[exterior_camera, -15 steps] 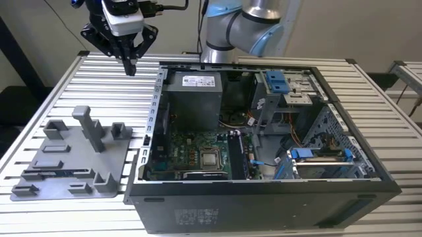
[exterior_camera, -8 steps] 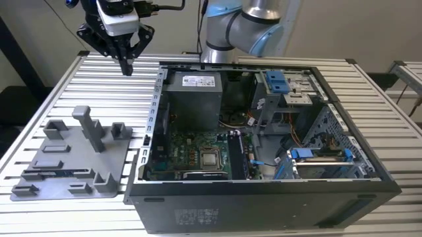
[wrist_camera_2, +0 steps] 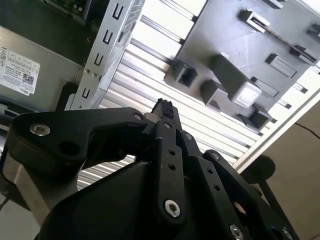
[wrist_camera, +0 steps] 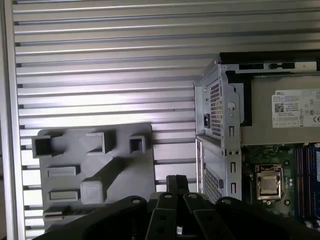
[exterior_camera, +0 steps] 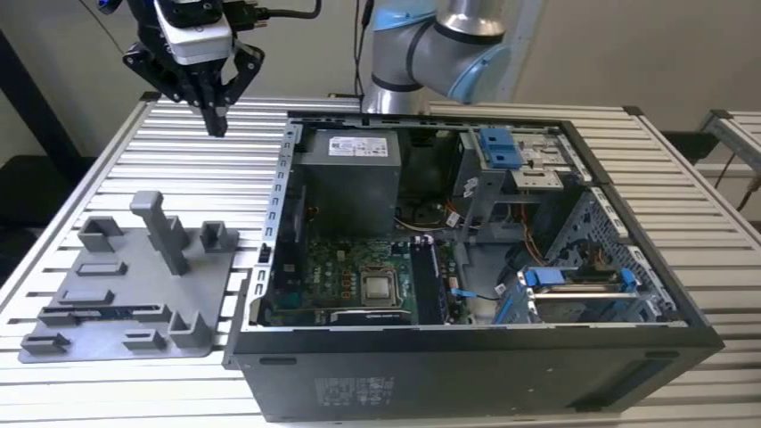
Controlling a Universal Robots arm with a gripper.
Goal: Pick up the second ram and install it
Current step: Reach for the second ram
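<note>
Grey plastic tray (exterior_camera: 214, 276) on slatted table (exterior_camera: 107, 160), beside open computer case (exterior_camera: 476, 383). Standing on edge in tray slot, untouched: second ram (exterior_camera: 110, 311), bluish label showing. High above table, well apart from tray: gripper (exterior_camera: 216, 125), fingers pressed together, nothing between. Nothing done yet by look of it; pick-up and seating on motherboard (exterior_camera: 333, 267) both left.
</note>
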